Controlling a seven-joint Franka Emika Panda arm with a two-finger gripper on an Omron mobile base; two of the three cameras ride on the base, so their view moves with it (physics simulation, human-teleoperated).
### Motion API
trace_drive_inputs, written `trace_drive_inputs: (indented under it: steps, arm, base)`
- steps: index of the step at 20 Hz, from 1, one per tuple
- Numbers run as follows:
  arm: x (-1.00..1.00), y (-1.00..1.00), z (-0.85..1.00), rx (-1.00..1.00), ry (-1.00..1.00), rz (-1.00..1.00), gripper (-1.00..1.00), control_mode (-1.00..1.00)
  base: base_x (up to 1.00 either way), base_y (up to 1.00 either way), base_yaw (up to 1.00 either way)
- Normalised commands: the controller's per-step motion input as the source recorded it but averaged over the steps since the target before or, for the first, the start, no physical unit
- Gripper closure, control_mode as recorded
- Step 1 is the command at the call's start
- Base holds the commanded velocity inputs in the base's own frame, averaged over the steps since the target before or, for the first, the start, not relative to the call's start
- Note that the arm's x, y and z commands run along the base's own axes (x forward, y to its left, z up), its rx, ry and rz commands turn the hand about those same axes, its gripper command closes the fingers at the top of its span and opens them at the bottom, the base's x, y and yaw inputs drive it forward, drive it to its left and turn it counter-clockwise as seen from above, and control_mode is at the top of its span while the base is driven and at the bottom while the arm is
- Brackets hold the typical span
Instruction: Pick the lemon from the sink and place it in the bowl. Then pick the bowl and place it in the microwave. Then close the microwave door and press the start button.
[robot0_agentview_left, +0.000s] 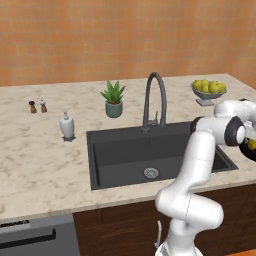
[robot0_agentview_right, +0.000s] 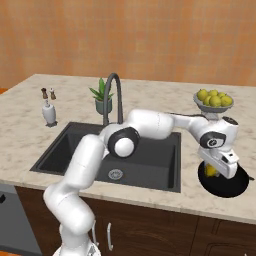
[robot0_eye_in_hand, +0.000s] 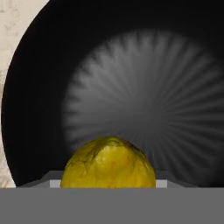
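fingers (robot0_agentview_right: 212, 171): closed on the lemon (robot0_eye_in_hand: 108, 163) (yellow, oval) | position: low over the black bowl (robot0_agentview_right: 235, 186) | bowl: on worktop (robot0_agentview_right: 150, 197), right of sink (robot0_agentview_right: 145, 165)

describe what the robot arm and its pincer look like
The arm is made of glossy white rounded segments with dark grey to black joint caps, like the round one at the elbow. The pincer sits under a white boxy hand with a small dark marking. No loose cables show.
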Motion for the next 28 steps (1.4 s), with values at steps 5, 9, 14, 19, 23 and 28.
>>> trace_drive_inputs:
  steps: [5, 9, 14, 19, 23, 28]
  arm:
    - [0.29, 0.02, -0.52, -0.02, 0.00, 0.00, -1.00, -1.00]
    - [0.03, 0.00, -0.21, 0.00, 0.00, 0.00, -1.00, -1.00]
    - [-0.13, 0.04, 0.09, 0.00, -0.07, 0.01, -1.00, -1.00]
    - [-0.08, 0.27, 0.39, -0.07, -0.08, 0.03, -1.00, -1.00]
    - [-0.20, 0.57, 0.28, -0.20, 0.00, 0.03, -1.00, -1.00]
    - [-0.11, 0.49, 0.01, -0.20, 0.07, 0.11, -1.00, -1.00]
  base:
    - [0.00, 0.00, 0.00]
    - [0.00, 0.00, 0.00]
    - [0.00, 0.00, 0.00]
    - [0.00, 0.00, 0.00]
    - [0.00, 0.00, 0.00]
    - [0.00, 0.00, 0.00]
